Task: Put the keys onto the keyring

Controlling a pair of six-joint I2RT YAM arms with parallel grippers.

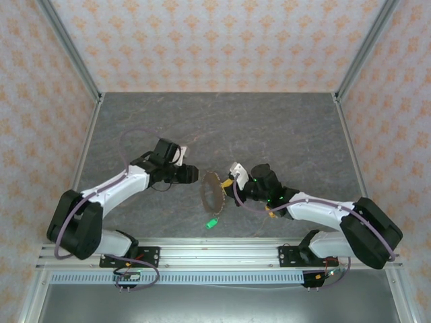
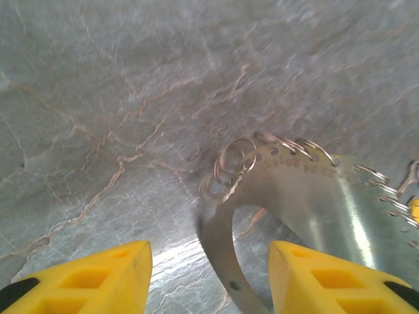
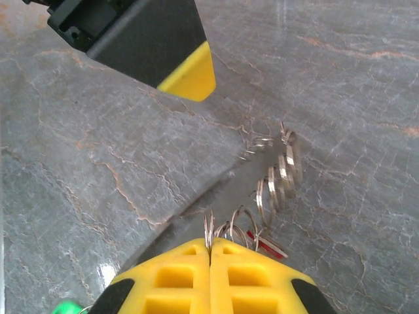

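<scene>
Right gripper point(image 3: 209, 245) is clamped shut on the keyring point(image 2: 308, 196), which stands on edge between the arms, left gripper point(image 2: 208, 254) jaws apart short of its other rim; I judge it stiff, light, slippery, best pinched on the flat plate.

A short row of small stamped characters point(image 2: 288, 165), seemingly digits, is seen in the left wrist view on the curved metal plate of the keyring point(image 2: 308, 196), close along its far edge; they are too blurred to be read. No other text, label or brand can be made out
</scene>
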